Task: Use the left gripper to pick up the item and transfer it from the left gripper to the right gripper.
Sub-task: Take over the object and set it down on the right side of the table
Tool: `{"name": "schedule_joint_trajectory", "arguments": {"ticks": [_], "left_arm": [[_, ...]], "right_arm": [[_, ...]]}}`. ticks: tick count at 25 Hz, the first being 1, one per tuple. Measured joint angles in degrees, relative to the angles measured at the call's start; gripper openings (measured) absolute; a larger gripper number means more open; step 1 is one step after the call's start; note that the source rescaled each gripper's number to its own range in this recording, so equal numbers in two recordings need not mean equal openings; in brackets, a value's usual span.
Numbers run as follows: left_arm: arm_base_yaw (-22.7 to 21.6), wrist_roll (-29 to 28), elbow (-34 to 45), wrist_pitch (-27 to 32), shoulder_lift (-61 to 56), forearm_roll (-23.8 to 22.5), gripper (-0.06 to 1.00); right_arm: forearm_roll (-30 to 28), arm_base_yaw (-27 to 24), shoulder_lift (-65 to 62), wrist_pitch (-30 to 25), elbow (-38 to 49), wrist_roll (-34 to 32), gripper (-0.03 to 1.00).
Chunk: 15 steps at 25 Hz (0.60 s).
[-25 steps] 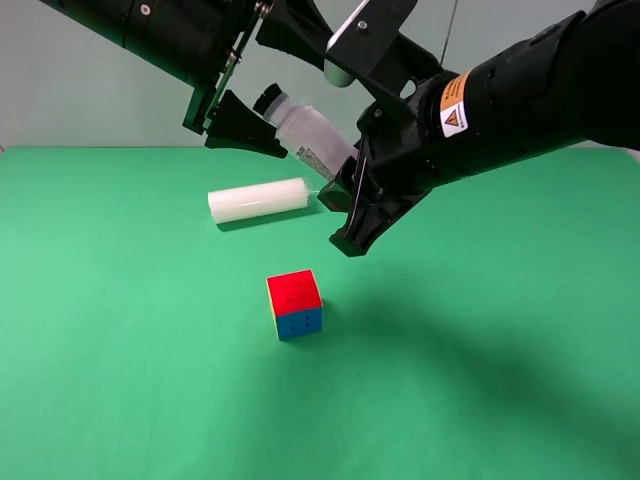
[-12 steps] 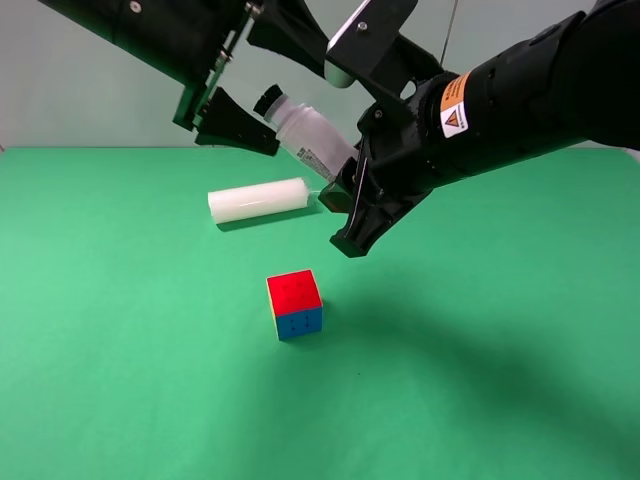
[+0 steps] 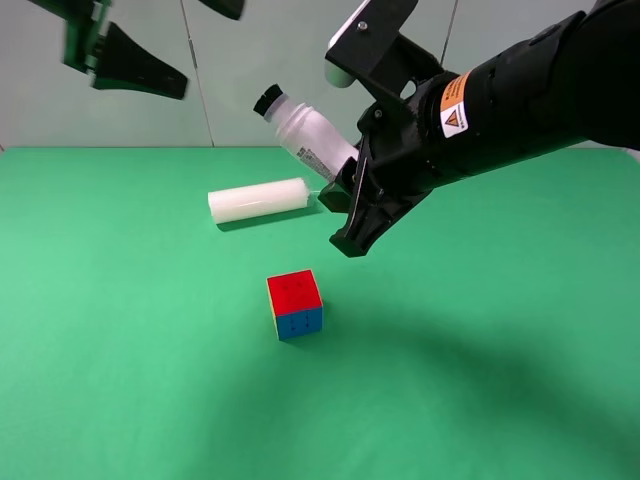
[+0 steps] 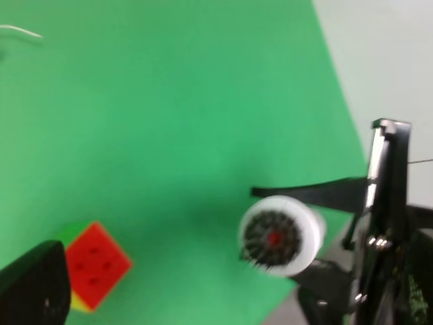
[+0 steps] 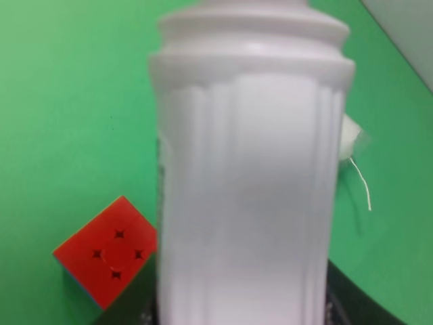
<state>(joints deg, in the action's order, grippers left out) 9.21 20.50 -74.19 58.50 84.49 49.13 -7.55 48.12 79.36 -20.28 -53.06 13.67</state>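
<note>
Bottle (image 3: 300, 128) clamped in the right gripper (image 3: 348, 190), with the left gripper (image 3: 170, 40) wide apart and holding nothing.

Exterior high view: the bottle tilts in the air above the green table (image 3: 120, 360), cap (image 3: 267, 100) uppermost and base in the right arm's jaws. The left arm hangs high and well clear. A white cylinder (image 3: 258, 200) and a puzzle cube (image 3: 294, 304) lie below. Left wrist view: only here is the ribbed cap seen end-on, with one black finger (image 4: 34, 284) at the edge. Right wrist view: the bottle's fluted white body fills the frame, blurred.
</note>
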Motion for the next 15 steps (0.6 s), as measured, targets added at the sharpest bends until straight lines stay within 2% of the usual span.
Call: {"name": "schedule_joint_trajectory", "arguments": {"ticks": [5, 15], "left_arm": [[-2.74, -2.12, 0.00, 0.56, -6.83, -8.61, 0.97], [-3.11, -10.34, -0.05, 1.41, -23.49, -29.71, 0.97]], "right_arm": [[0.00, 0.00, 0.00, 0.00, 0.00, -0.27, 0.00], [0.00, 0.00, 0.00, 0.00, 0.00, -1.38, 0.00]]}}
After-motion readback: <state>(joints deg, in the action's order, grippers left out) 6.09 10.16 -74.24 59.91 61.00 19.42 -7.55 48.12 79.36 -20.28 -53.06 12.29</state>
